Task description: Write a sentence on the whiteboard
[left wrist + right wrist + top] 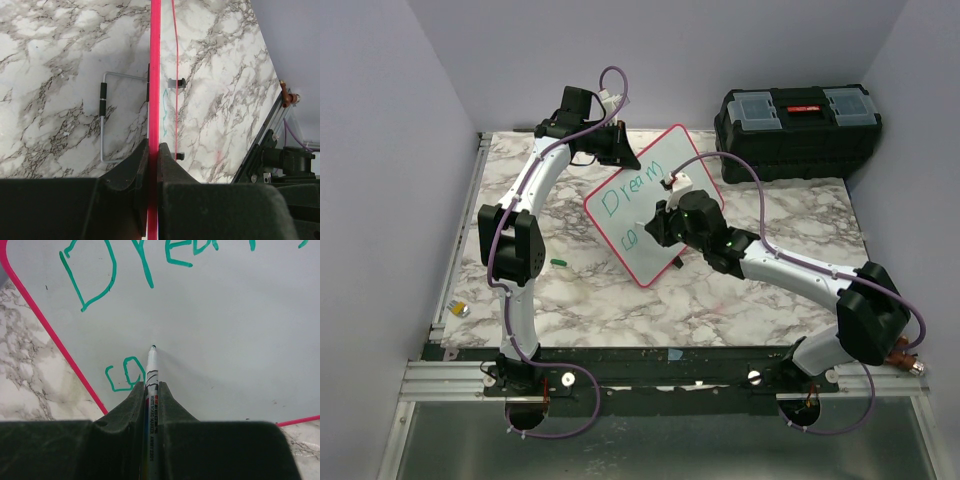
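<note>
The whiteboard [660, 175], white with a red-pink rim, stands tilted on the marble table. My left gripper [620, 148] is shut on its far top edge; the left wrist view shows the rim [154, 75] edge-on between the jaws. Green letters [617, 196] read "Dream", with "co" [122, 375] below. My right gripper [663, 222] is shut on a white marker [151, 385]. Its green tip [153, 347] is at the board surface, just right of the "co".
A black toolbox [798, 128] stands at the back right. A small green cap [558, 262] lies on the table left of the board. A small yellow-and-silver object [460, 309] sits at the left edge. The board's wire stand [102, 117] shows behind it.
</note>
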Action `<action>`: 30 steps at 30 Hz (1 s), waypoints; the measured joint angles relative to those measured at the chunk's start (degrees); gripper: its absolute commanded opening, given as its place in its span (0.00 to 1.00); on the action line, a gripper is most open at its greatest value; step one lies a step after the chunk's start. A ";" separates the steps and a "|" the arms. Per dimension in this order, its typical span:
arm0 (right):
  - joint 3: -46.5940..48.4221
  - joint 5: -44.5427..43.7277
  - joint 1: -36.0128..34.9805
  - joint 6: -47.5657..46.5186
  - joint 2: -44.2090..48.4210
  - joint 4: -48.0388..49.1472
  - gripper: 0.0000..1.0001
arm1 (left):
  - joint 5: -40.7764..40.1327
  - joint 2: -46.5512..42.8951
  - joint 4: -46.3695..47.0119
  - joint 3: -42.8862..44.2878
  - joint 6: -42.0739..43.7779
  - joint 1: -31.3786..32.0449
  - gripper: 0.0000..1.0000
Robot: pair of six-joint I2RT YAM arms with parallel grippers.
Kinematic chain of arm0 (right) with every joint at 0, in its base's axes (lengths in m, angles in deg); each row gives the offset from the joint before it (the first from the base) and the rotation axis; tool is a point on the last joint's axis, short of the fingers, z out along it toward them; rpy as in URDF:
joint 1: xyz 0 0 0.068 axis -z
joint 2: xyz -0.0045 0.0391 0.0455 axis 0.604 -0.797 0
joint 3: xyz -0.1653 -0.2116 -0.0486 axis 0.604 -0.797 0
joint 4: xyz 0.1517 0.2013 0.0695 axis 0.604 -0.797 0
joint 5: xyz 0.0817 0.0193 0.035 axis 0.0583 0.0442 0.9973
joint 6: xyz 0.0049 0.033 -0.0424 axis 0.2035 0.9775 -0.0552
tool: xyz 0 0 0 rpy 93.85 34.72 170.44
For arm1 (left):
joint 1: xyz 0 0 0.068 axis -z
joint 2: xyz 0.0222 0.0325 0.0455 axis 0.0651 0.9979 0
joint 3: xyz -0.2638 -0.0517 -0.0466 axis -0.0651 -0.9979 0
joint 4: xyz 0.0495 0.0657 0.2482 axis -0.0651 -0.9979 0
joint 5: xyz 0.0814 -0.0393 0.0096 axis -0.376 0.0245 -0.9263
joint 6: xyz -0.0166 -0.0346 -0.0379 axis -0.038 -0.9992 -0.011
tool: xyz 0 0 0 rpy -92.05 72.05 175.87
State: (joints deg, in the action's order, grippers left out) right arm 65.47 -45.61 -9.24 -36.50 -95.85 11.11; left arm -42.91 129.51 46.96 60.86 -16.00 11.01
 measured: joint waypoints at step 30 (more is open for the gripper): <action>-2.40 0.55 0.02 2.21 1.31 -1.11 0.01 | -0.04 0.00 -0.11 0.00 0.00 -0.02 0.00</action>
State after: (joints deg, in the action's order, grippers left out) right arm 63.06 -45.06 -9.21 -34.29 -94.54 9.99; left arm -42.96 129.51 46.85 60.86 -16.00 10.99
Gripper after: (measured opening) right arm 0.124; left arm 0.078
